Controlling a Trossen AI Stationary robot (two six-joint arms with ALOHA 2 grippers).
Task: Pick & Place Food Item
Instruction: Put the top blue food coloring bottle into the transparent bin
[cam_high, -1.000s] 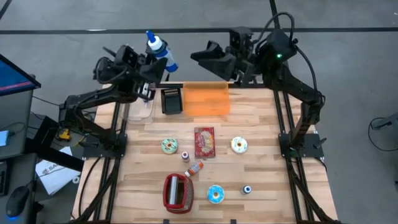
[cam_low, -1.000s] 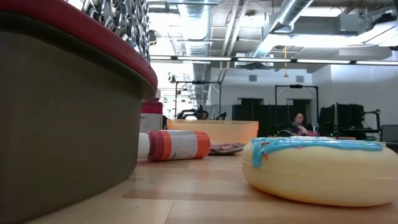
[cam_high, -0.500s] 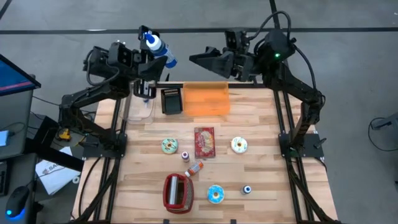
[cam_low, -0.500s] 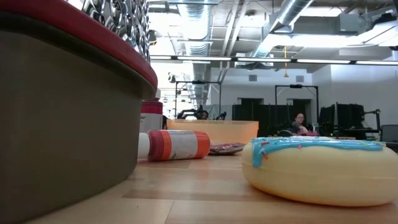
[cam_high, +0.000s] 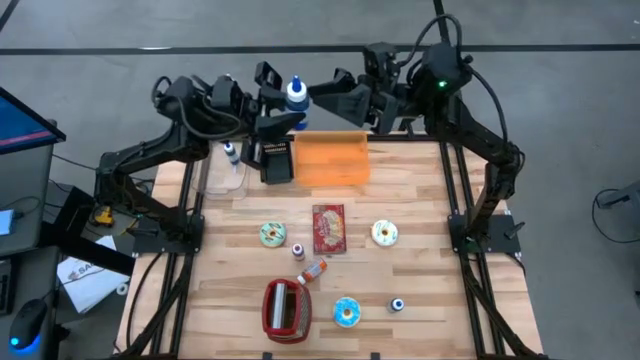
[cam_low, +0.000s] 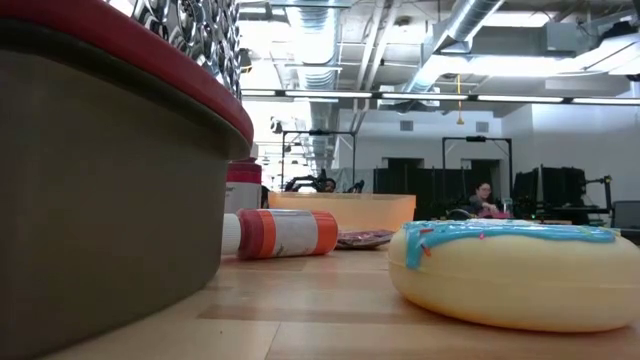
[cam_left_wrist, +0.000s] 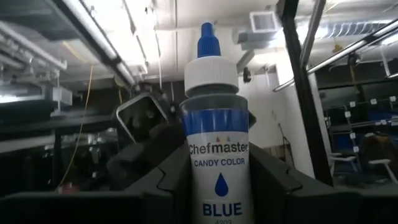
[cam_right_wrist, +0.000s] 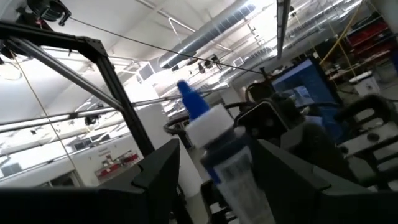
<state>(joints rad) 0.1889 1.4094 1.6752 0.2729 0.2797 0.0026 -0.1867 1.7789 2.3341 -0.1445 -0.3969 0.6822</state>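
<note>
A white bottle of blue candy colour with a blue cap (cam_high: 295, 94) hangs in the air above the table's far edge, over the orange bin (cam_high: 330, 160). My left gripper (cam_high: 280, 102) is shut on it. My right gripper (cam_high: 322, 95) faces it from the right, open. In the right wrist view the bottle's cap end (cam_right_wrist: 208, 134) shows between that gripper's two fingers, with a gap on each side. On the table lie three doughnuts (cam_high: 272, 234) (cam_high: 385, 233) (cam_high: 346, 312) and a red snack packet (cam_high: 329, 228). My left gripper pinches the bottle's lower body (cam_left_wrist: 217, 202) between its two fingers. The fingers come from the table's left, slanting upward, and lie across the bottle. The bottle is lifted clear, its cap pointing up.
A red-rimmed basket (cam_high: 286, 308) stands near the front edge, with a small orange-labelled bottle (cam_high: 315, 270) lying beside it. A black block (cam_high: 276, 162) and a clear container (cam_high: 225, 175) sit at the far left. Two tiny bottles (cam_high: 297, 249) (cam_high: 398, 304) stand among the doughnuts.
My left gripper has swung toward the table's right and tipped, carrying the blue bottle from over the far left corner to just in front of my right gripper. The bottle stays in the hold, clear of the table.
</note>
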